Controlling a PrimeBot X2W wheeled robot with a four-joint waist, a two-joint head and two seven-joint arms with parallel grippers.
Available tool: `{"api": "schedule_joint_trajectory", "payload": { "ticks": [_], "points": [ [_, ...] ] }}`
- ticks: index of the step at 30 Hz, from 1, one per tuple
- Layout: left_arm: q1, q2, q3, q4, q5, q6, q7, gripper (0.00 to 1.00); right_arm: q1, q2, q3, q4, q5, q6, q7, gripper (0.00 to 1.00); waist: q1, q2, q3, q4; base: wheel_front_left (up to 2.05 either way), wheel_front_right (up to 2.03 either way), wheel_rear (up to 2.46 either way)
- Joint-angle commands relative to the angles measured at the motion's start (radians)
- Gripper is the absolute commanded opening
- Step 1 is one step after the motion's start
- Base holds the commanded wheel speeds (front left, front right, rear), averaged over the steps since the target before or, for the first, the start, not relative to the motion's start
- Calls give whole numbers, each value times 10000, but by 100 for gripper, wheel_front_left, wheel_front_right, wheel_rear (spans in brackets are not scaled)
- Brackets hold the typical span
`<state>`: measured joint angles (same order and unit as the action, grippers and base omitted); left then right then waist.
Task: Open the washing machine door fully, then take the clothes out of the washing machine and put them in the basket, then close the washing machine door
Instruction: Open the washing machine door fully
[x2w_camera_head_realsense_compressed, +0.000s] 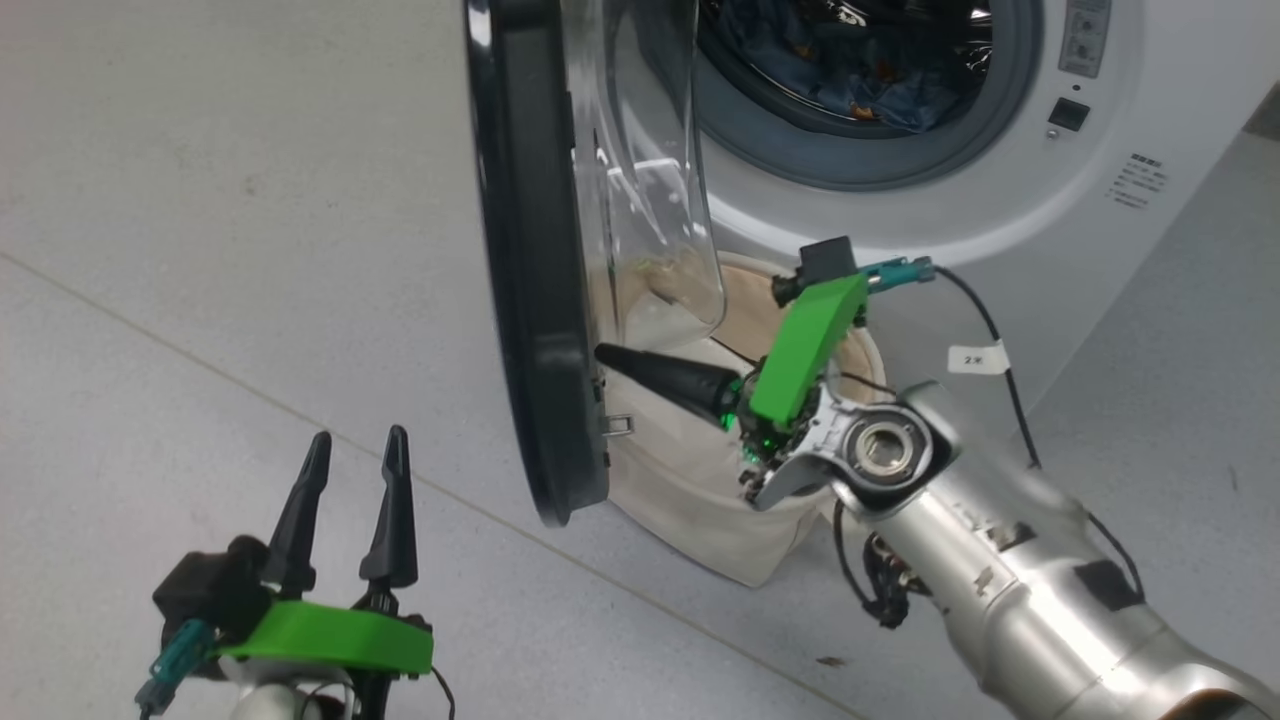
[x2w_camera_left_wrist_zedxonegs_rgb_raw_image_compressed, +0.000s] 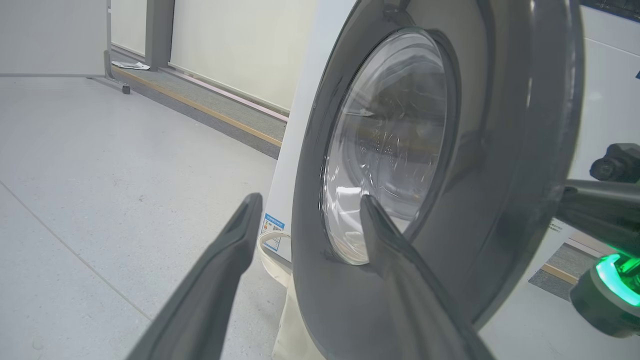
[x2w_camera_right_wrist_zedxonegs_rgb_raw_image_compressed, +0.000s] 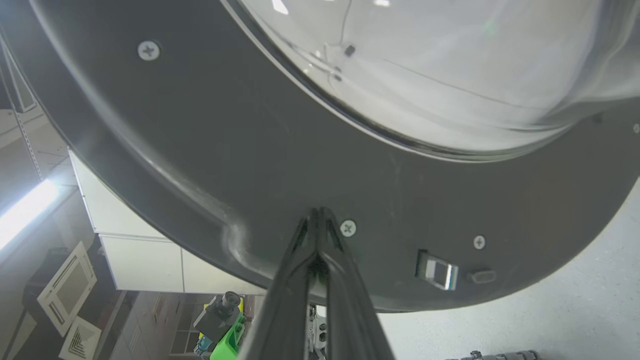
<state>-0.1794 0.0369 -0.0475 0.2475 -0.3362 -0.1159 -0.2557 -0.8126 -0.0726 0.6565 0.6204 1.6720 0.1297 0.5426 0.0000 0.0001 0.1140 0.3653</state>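
Observation:
The washing machine (x2w_camera_head_realsense_compressed: 1000, 200) stands at the upper right with its door (x2w_camera_head_realsense_compressed: 530, 250) swung out, edge-on to me, the glass bowl (x2w_camera_head_realsense_compressed: 650, 200) bulging toward the drum. Blue clothes (x2w_camera_head_realsense_compressed: 860, 70) lie inside the drum. The beige basket (x2w_camera_head_realsense_compressed: 700, 480) sits on the floor below the door. My right gripper (x2w_camera_head_realsense_compressed: 600, 355) is shut and empty, its tip against the door's inner black rim (x2w_camera_right_wrist_zedxonegs_rgb_raw_image_compressed: 250, 150) just below the glass; its own wrist view shows the shut tips (x2w_camera_right_wrist_zedxonegs_rgb_raw_image_compressed: 317, 215) on that rim. My left gripper (x2w_camera_head_realsense_compressed: 358, 440) is open, low left, outside the door's outer face (x2w_camera_left_wrist_zedxonegs_rgb_raw_image_compressed: 500, 150).
A metal latch (x2w_camera_right_wrist_zedxonegs_rgb_raw_image_compressed: 437, 270) juts from the door's inner rim near my right gripper. A black cable with a white tag (x2w_camera_head_realsense_compressed: 978, 358) hangs from the right arm before the machine. Grey floor (x2w_camera_head_realsense_compressed: 250, 200) spreads to the left; a wall with a baseboard (x2w_camera_left_wrist_zedxonegs_rgb_raw_image_compressed: 215, 105) runs behind.

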Motion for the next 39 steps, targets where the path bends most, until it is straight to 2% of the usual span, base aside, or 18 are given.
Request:
{"api": "schedule_joint_trajectory", "payload": {
  "ticks": [1, 5, 6, 7, 11, 20, 26, 27, 30, 39],
  "points": [
    [-459, 138, 384, -309, 101, -65, -61, 100, -180, 222, 331, -355, 109, 10, -392, 0, 0, -1, -35, -63, 0, 0, 0],
    [-565, 246, 485, -240, 193, -89, -61, 100, -179, 222, 1047, -429, 101, 10, -1245, 0, 0, -1, -155, -223, 0, 0, 0],
    [-581, 282, 504, -207, 199, -94, -61, 100, -132, 222, 1145, -469, 74, 10, -1430, 80, 0, -1, -222, -263, 0, 0, 0],
    [-596, 334, 516, -171, 218, -99, -61, 100, -57, 222, 1220, -534, 53, 10, -1550, 100, 0, -1, -286, -310, 0, 0, 0],
    [-668, 597, 568, 2, 201, -116, -61, 100, 200, 61, 1329, -710, -648, 10, -2289, 100, 0, -1, -504, -594, 0, 0, 0],
    [-749, 1559, 727, 583, -88, -136, -6, 100, 939, -1515, 1713, -1636, -3246, 10, -5707, 100, 0, -1, -918, -1648, 0, 0, 0],
    [-739, 2212, 773, 934, -216, -141, 119, 100, 1755, -2322, 1606, -1978, -4020, 10, -7424, 100, 0, -1, -1286, -2209, 0, 0, 0],
    [-712, 2440, 814, 978, -284, -142, 156, 100, 2070, -2620, 1431, -2006, -4506, 10, -7794, 100, 0, -1, -1384, -2428, 0, 0, 0],
    [-650, 2705, 894, 949, -475, -144, 204, 100, 2558, -2873, 871, -2038, -5404, 10, -8005, 100, 0, -1, -1458, -2763, 0, 0, 0],
    [-449, 3027, 1096, 654, -1077, -146, 257, 100, 4477, -2570, -2407, -3125, -8395, 10, -8040, 100, 0, -1, -1565, -3516, 0, 0, 0]
  ]
}}
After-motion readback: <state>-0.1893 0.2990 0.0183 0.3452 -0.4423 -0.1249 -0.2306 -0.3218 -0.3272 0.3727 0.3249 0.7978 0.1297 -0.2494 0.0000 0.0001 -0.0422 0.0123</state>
